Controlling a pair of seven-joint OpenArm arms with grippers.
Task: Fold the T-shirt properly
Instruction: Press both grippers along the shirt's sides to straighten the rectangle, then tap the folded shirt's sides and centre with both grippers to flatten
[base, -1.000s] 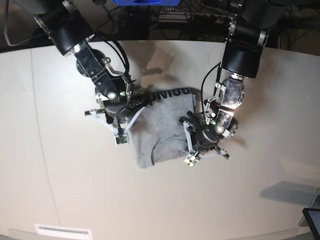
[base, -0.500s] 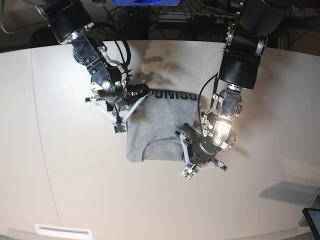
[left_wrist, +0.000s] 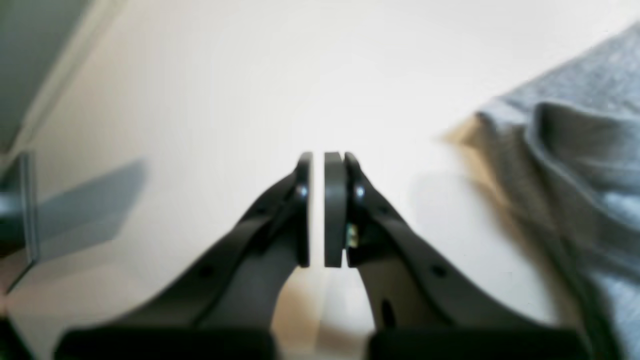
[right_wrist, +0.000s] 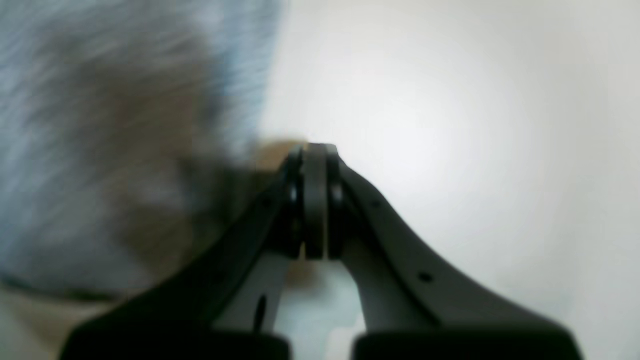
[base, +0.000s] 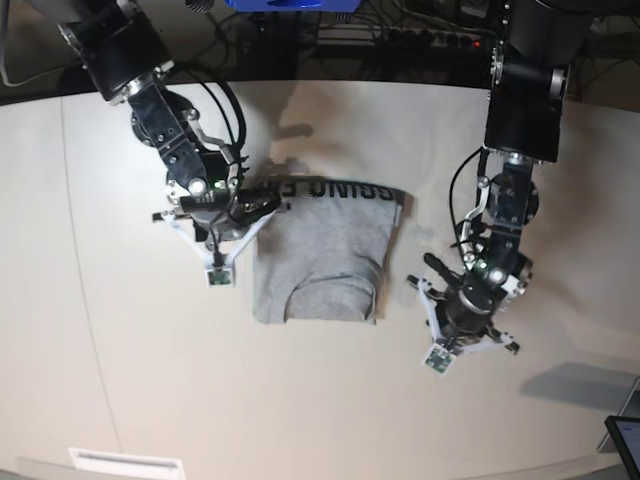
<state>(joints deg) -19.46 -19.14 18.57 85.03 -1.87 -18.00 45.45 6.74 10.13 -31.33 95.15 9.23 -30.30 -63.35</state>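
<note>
left wrist view:
left gripper (left_wrist: 317, 210): jaws nearly together, thin slit between the pads, nothing in it
table (left_wrist: 210, 90): pale, bare under and ahead of the jaws
T-shirt (left_wrist: 575, 165): grey, right edge of frame, folded layers with a hem ridge, apart from the fingers
dark object (left_wrist: 17, 205): far left edge, blurred, can't tell what

right wrist view:
right gripper (right_wrist: 315, 200): jaws pressed together, nothing clamped
T-shirt (right_wrist: 125, 140): blurred grey mass filling left side, just beside the left finger; contact can't tell
table (right_wrist: 450, 125): bare white on right

base view:
T-shirt (base: 325, 255): centre of table (base: 120, 380), folded to a compact rectangle, black lettering strip along far edge, plain grey flap on top near the front
right gripper (base: 262, 205): at shirt's upper-left corner, by the lettering edge; jaws look together
left gripper (base: 415, 282): right of the shirt, off the cloth, over bare table; opening can't be read here
dark screen corner (base: 625, 440): bottom right edge
</note>
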